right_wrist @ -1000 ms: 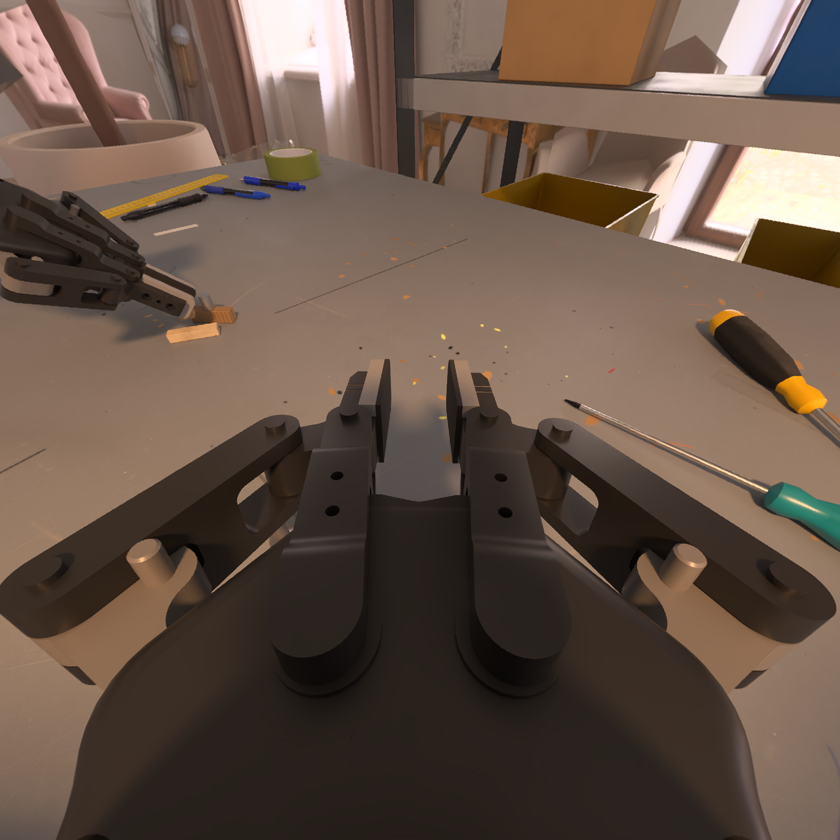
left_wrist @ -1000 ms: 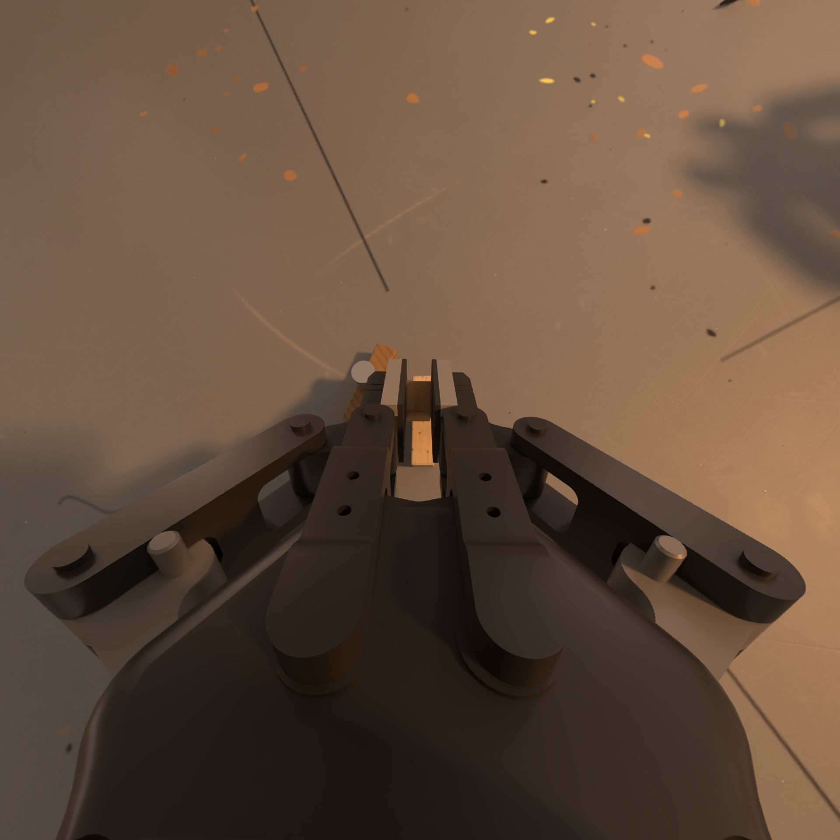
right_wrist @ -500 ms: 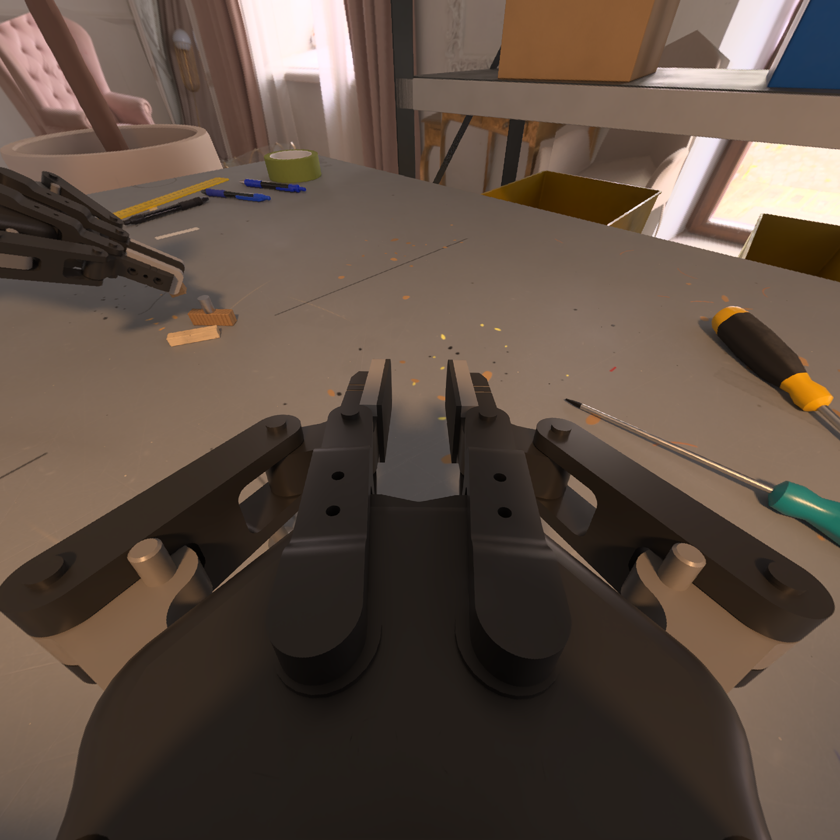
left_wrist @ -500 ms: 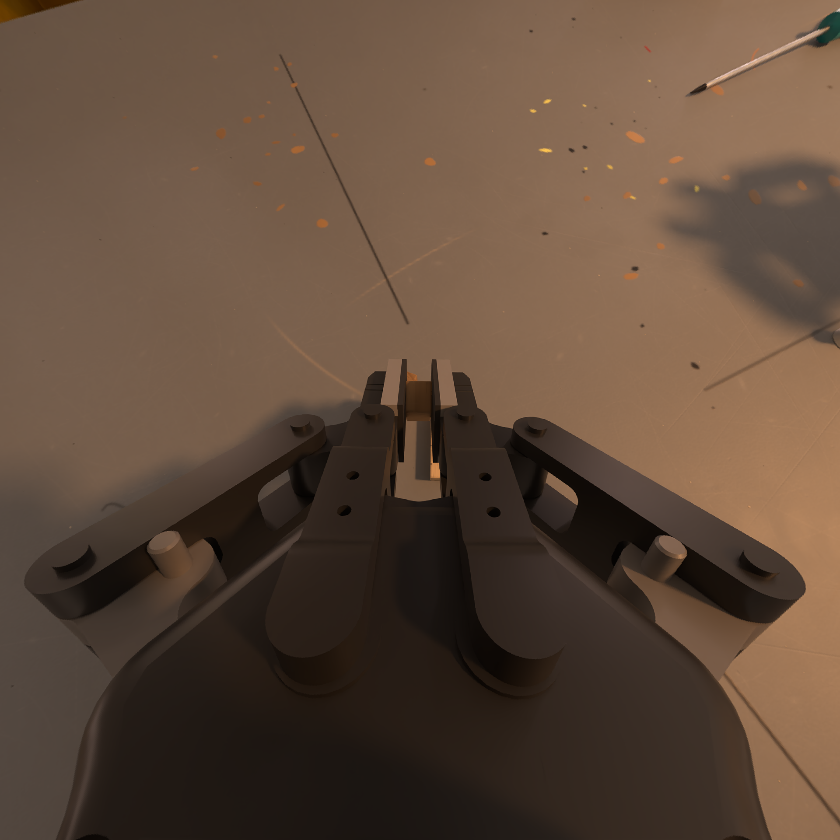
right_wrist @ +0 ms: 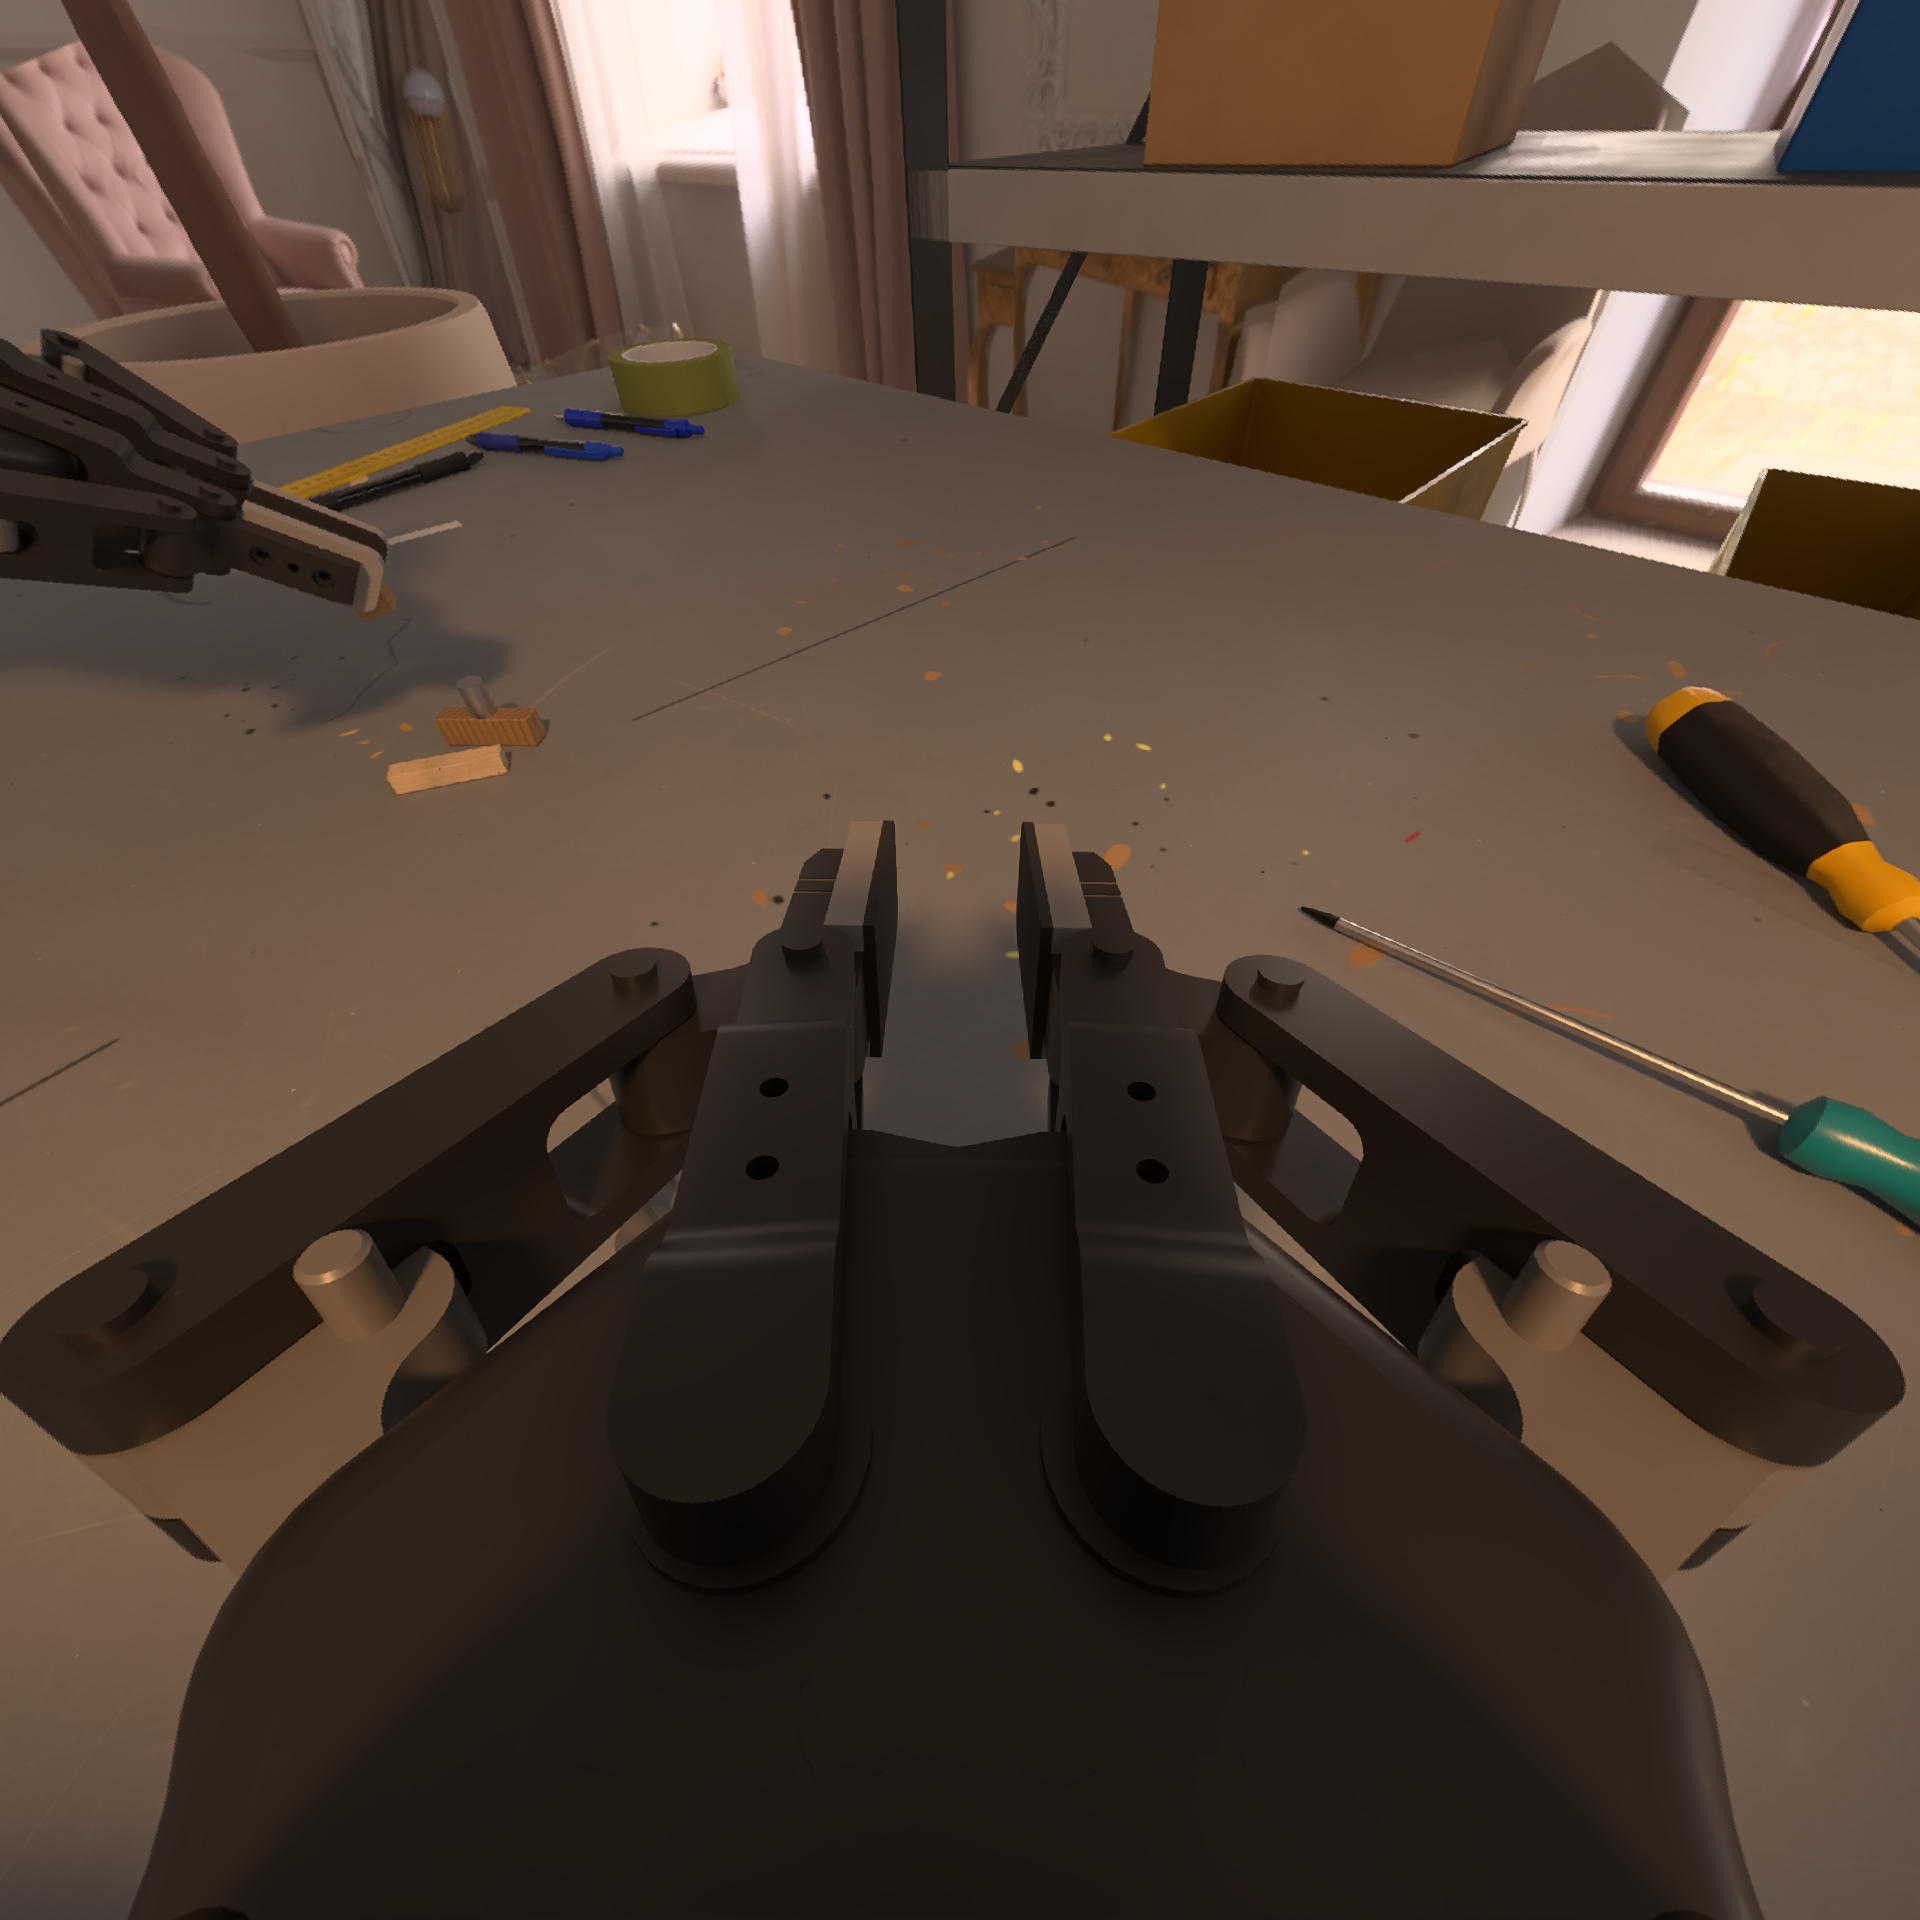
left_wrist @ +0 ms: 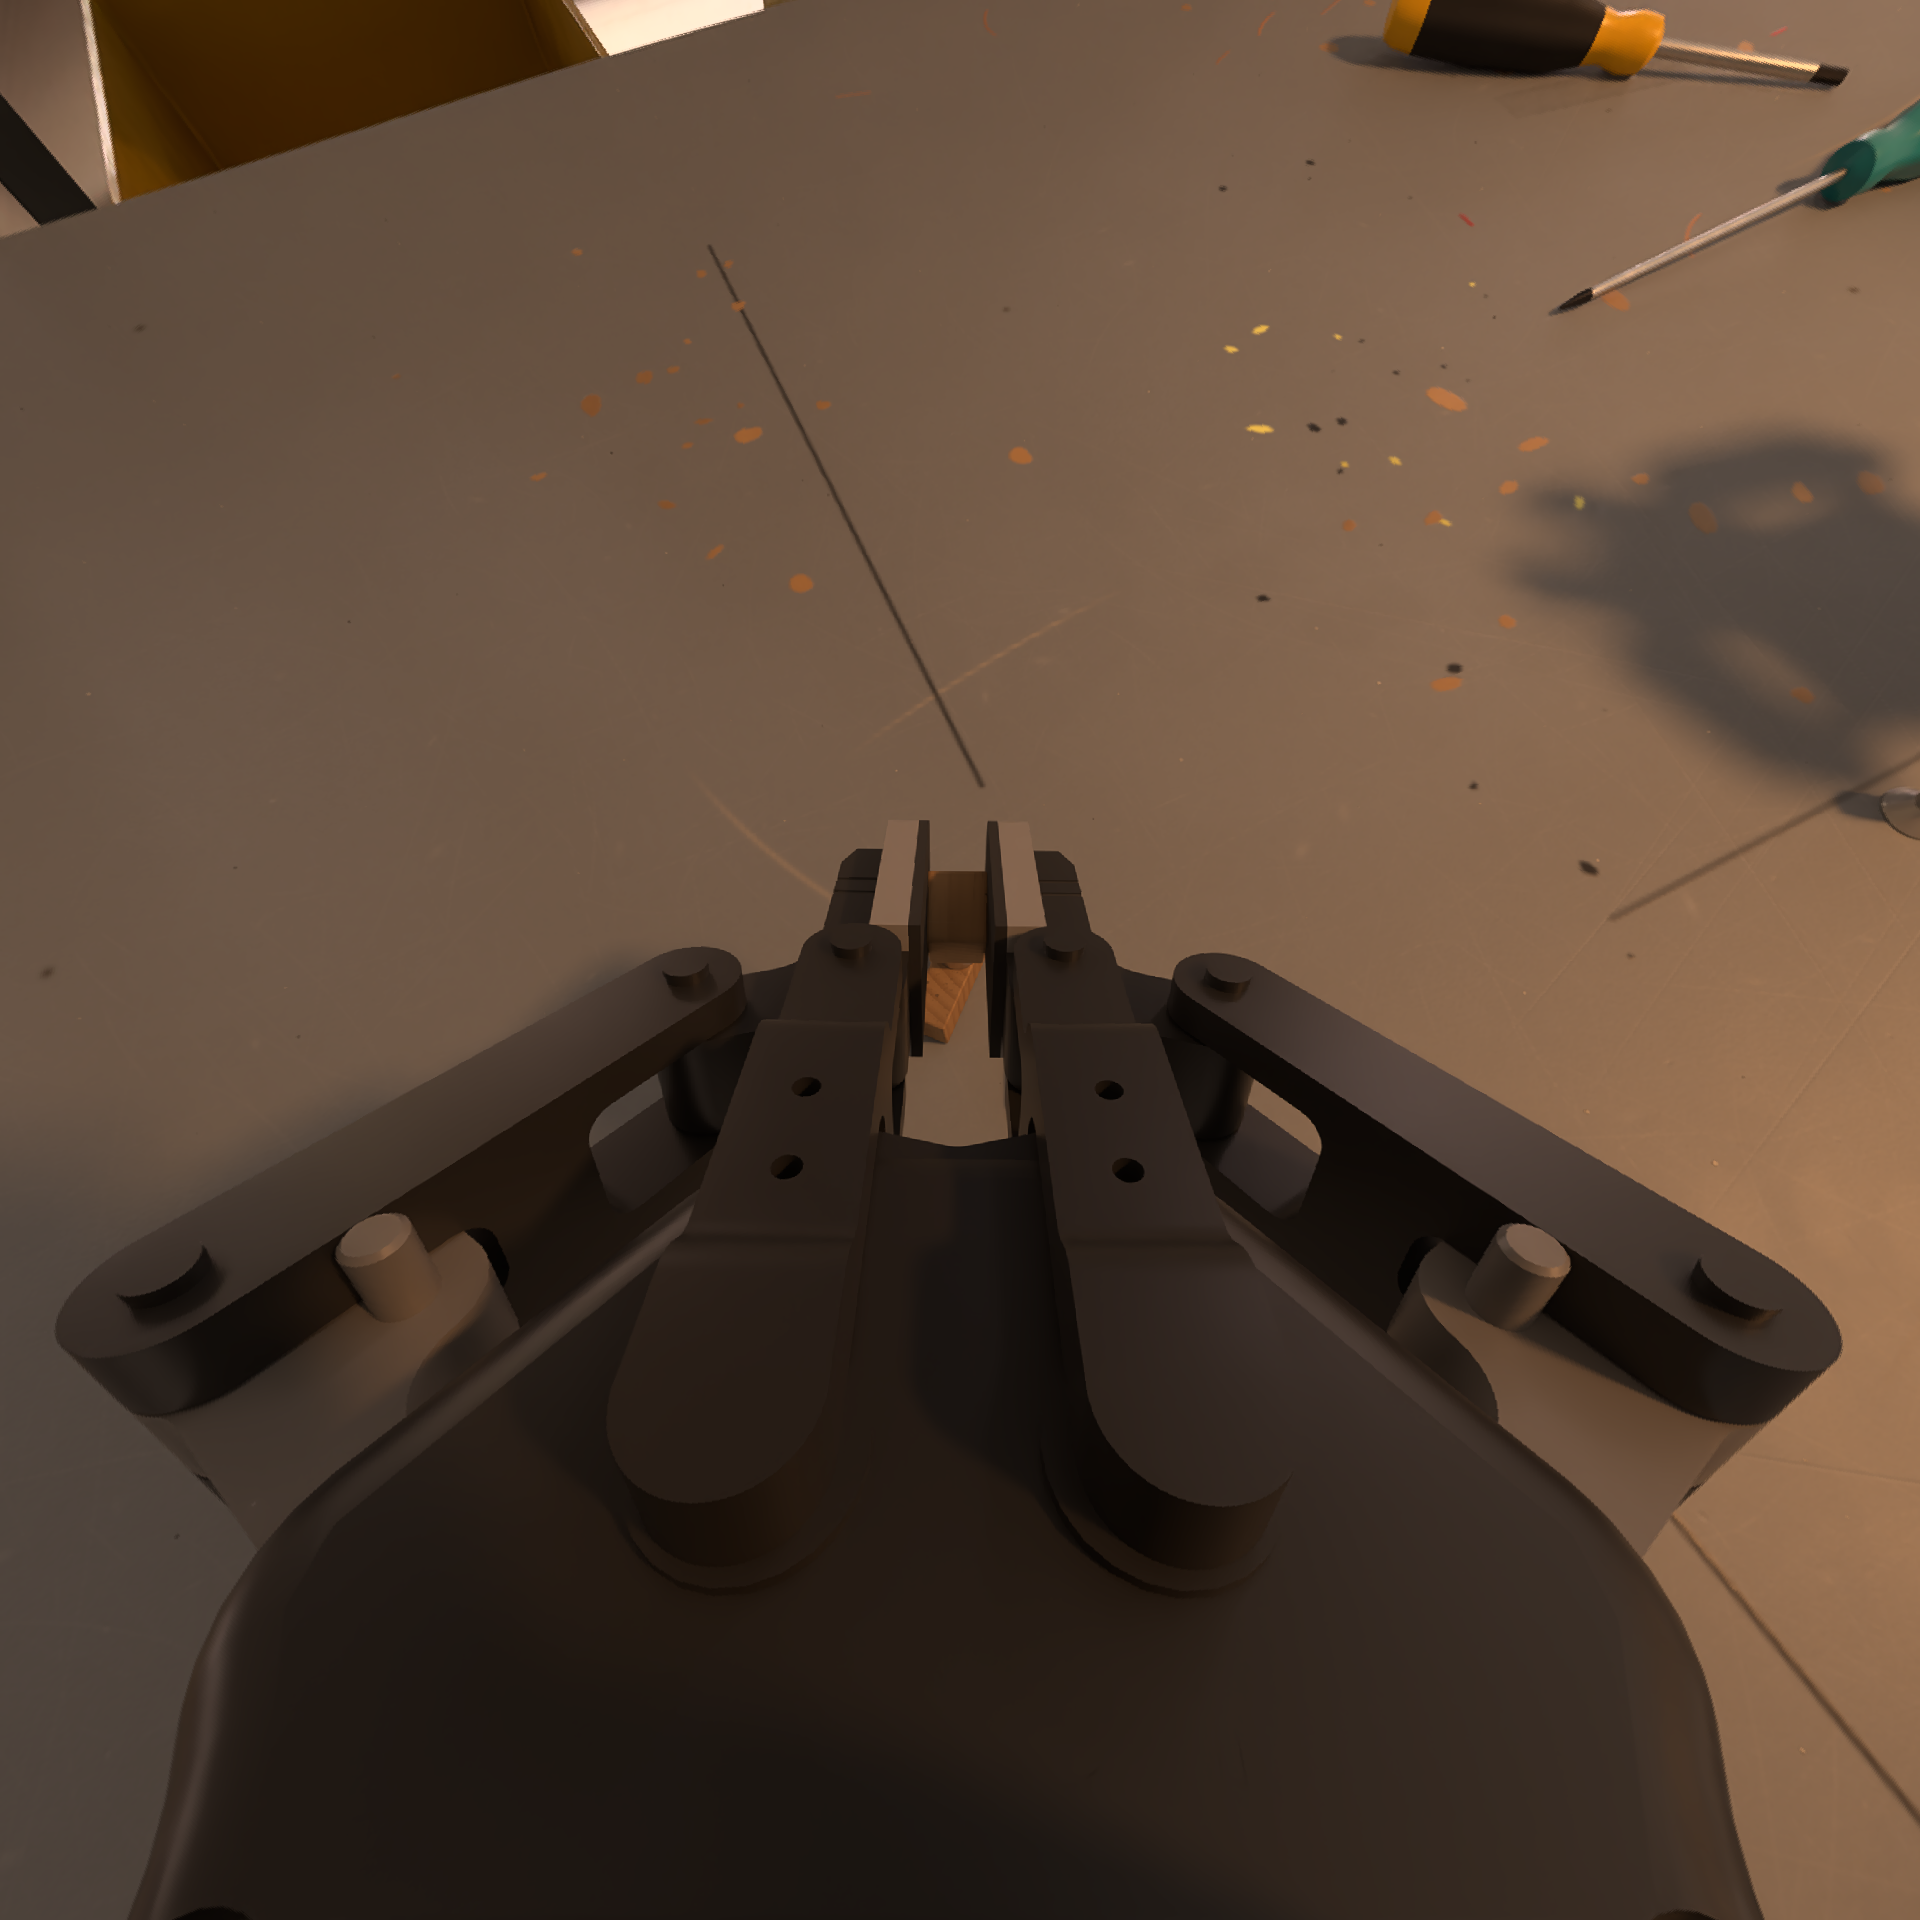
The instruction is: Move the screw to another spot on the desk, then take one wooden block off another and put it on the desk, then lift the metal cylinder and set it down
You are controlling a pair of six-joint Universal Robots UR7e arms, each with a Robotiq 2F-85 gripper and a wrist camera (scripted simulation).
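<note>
The left end effector [left_wrist: 956, 883] is clenched on a small wooden block [left_wrist: 954, 906], pinched between its pale fingertip pads [left_wrist: 900, 873] and carried clear of the grey worktop [left_wrist: 416, 727]. Seen from the right wrist view, that end effector [right_wrist: 364, 592] hangs in the air at the far left with the block's [right_wrist: 379, 601] tan end poking out below the pads. This reads as the unstacking step: the block appears to be held high so it clears the pieces below before being set down elsewhere.

Under and just ahead of it on the worktop lie an orange-brown wooden block [right_wrist: 490, 725] and, just beside it, a paler wooden block [right_wrist: 447, 772]. A small metal cylinder [right_wrist: 474, 694] stands touching the far side of the orange-brown block. I cannot pick out the screw.

The right end effector [right_wrist: 956, 894] hangs released and empty, its fingers apart above the paint-speckled middle of the worktop, seemingly waiting. To its right lie a teal-handled screwdriver [right_wrist: 1849, 1148] and a black-and-yellow screwdriver [right_wrist: 1766, 800], well apart from the blocks.
</note>
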